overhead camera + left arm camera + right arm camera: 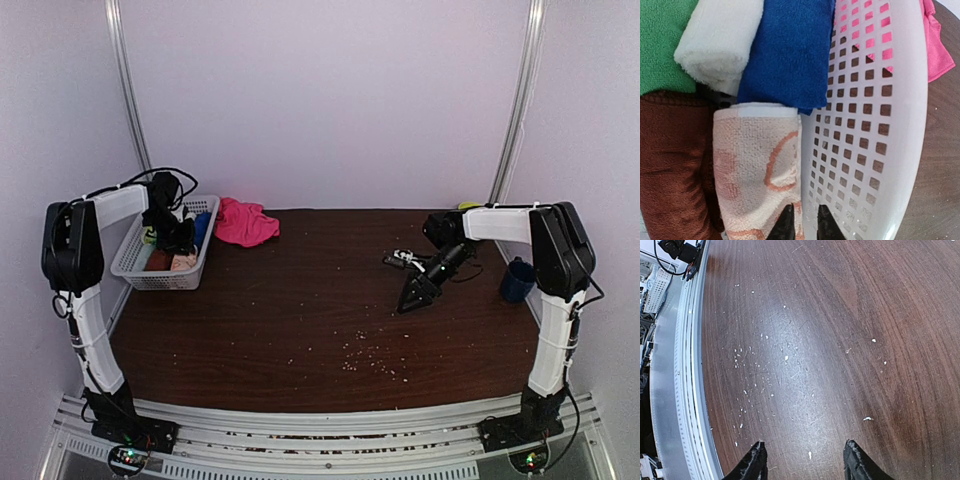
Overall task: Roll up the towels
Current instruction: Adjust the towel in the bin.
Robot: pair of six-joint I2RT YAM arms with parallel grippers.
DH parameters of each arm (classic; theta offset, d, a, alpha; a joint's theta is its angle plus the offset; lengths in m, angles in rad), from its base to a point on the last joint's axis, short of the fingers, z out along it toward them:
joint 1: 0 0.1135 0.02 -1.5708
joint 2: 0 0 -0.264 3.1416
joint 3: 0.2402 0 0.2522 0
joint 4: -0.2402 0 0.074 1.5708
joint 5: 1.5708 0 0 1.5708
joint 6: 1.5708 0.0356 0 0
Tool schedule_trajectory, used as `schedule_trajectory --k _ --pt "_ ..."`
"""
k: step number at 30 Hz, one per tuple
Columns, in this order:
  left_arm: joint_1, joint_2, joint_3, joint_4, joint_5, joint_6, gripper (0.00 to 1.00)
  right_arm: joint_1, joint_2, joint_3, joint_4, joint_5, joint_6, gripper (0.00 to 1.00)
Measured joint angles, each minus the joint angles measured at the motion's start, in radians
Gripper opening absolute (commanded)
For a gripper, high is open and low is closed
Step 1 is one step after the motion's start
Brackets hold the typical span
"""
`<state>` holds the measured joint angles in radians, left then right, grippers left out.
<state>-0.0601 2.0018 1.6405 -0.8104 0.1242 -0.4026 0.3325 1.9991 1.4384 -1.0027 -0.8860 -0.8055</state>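
The hot pink towel lies crumpled on the table to the right of the white mesh basket; a corner of the towel shows in the left wrist view. In the basket lie rolled towels: peach-orange patterned, blue, cream, green, brown. My left gripper reaches into the basket, its jaws nearly together on the peach-orange towel's right edge, against the basket wall. My right gripper is open and empty just above bare table.
A dark blue cup stands at the table's right edge by the right arm. A small dark object with white bits lies behind my right gripper. White crumbs dot the dark wood near the front. Metal rail along the near edge.
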Motion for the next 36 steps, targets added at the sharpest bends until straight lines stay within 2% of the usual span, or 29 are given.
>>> schedule_trajectory --k 6,14,19,24,27,33,36 --pt "-0.033 0.024 -0.010 -0.004 -0.041 0.001 0.04 0.004 0.000 0.000 -0.001 0.000 0.000 0.52" --pt "-0.075 0.064 -0.018 -0.021 -0.116 0.023 0.04 0.004 0.000 0.000 -0.007 0.000 0.000 0.51" --pt "-0.079 0.074 -0.045 -0.029 -0.169 0.040 0.11 0.004 0.000 0.002 -0.011 0.000 0.000 0.51" --pt "-0.079 0.072 -0.050 -0.028 -0.205 0.053 0.31 0.004 0.000 0.002 -0.013 0.000 0.000 0.51" --pt "-0.078 0.066 -0.053 -0.028 -0.235 0.053 0.38 0.004 0.000 0.002 -0.014 0.000 0.000 0.51" --pt "-0.079 0.058 -0.059 -0.026 -0.277 0.055 0.40 0.004 0.000 0.003 -0.016 0.000 -0.001 0.50" --pt "-0.079 0.055 -0.066 -0.017 -0.280 0.055 0.35 0.004 0.000 0.003 -0.017 0.000 -0.001 0.50"
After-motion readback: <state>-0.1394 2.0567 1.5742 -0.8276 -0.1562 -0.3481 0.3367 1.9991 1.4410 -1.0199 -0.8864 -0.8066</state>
